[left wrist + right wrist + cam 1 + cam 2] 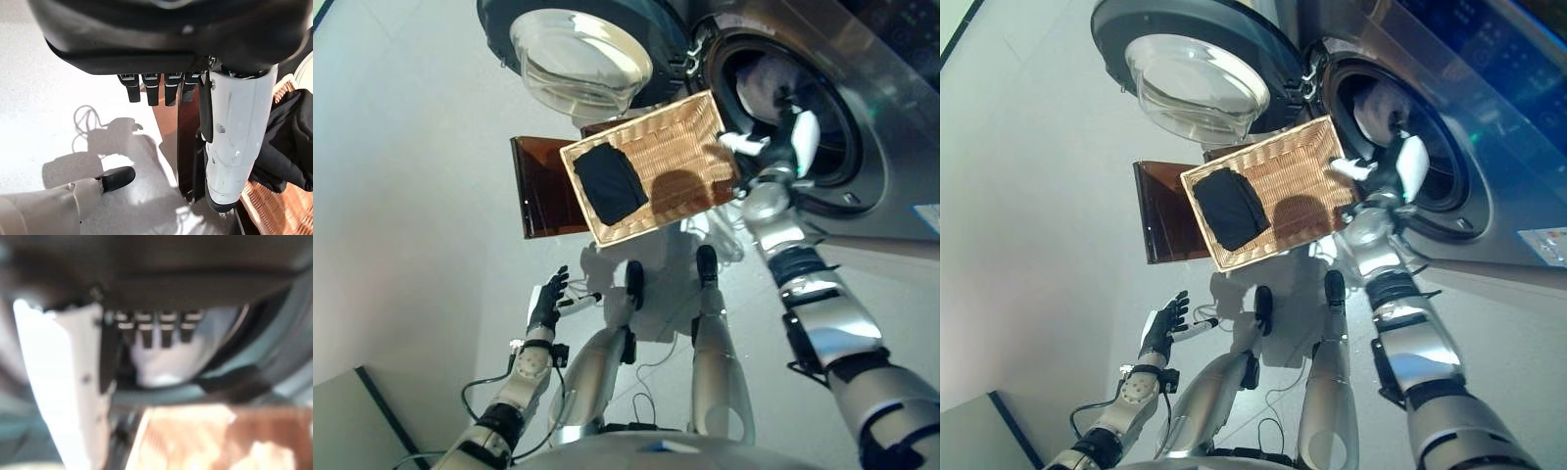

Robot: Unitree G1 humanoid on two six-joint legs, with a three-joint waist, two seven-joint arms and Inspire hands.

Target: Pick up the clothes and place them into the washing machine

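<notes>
Front-loading washing machine (891, 186) at the right of the head views, with its round glass door (579, 54) swung wide open to the left. Inside the dark drum (1430, 166), a pale garment (1379, 106) lying already, seen also past the fingers in the right wrist view, blurred. Directly before the drum mouth, a woven wicker basket (690, 147), rectangular, resting on a brown stand (540, 191) that shows at its left side. In the left part of the basket, one black garment (610, 183), crumpled, touching the basket wall near the left corner; rest of the basket floor bare. Right hand (783, 147) raised at the lower rim of the drum opening, between the basket's right edge and the drum, its white-covered thumb standing apart to the left. Fingers (151, 330) of this hand straight and spread loosely, holding nothing; nothing pinched between thumb and fingers as far as the blurred wrist view allows to tell. Left hand (546, 302) low over the floor, well apart from the basket, fingers (152, 90) extended and relaxed, empty, thumb in its white cover pointing toward the basket side. Black garment not touched by either hand.
</notes>
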